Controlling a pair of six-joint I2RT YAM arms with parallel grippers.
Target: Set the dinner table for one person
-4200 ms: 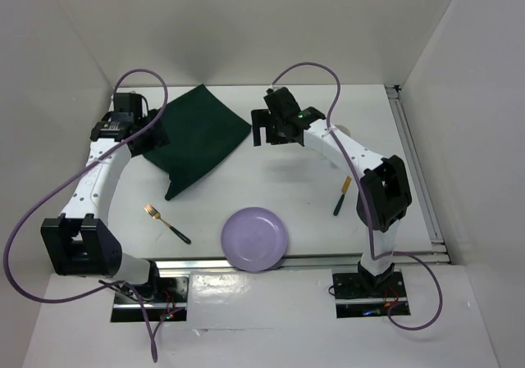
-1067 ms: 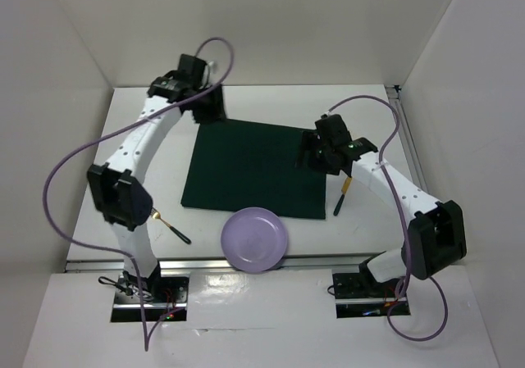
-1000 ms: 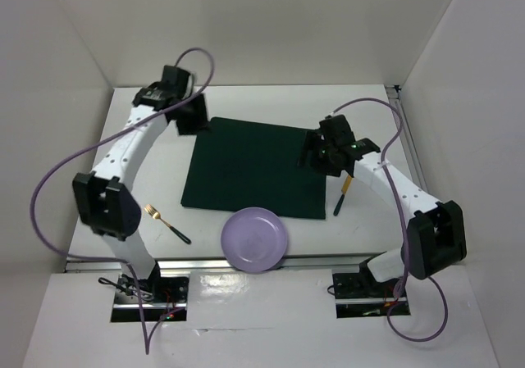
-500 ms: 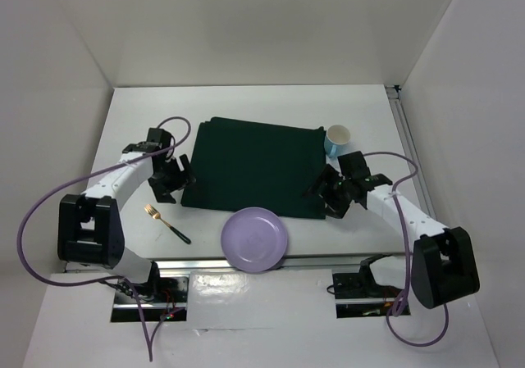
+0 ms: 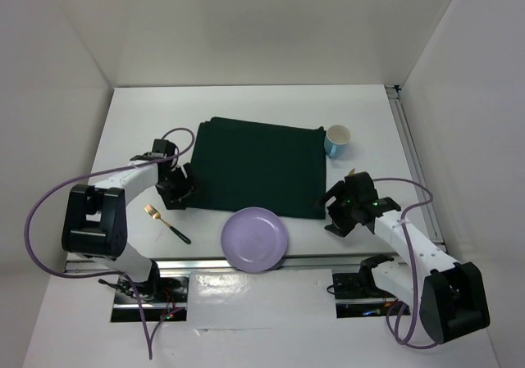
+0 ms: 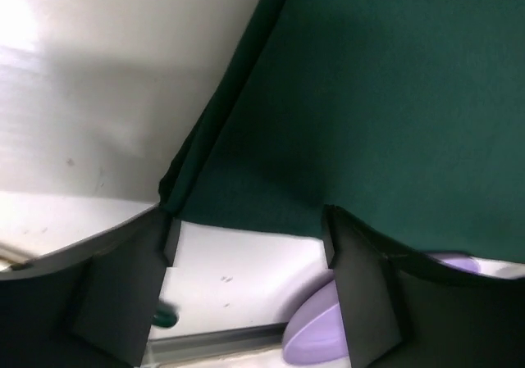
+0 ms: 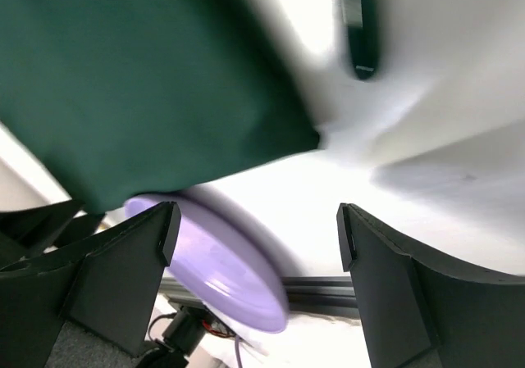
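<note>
Left end effector [image 6: 246, 274] splayed — beside cloth [image 6: 353, 97].

A matt white table [image 5: 246, 106], edged by a bare metal rail [image 5: 312, 261] with a dull sheen, carries a dark green cloth [image 5: 258, 165] of soft, unshiny weave. The lavender plate [image 5: 254, 238] has a smooth, faintly glossy finish, as does the pale blue cup [image 5: 337, 140]. The fork [image 5: 168, 224] pairs gold-coloured metallic tines with a dark handle. On the left end effector [image 6: 246, 224], the fingers [image 6: 115, 302] look like matt black plastic.
</note>
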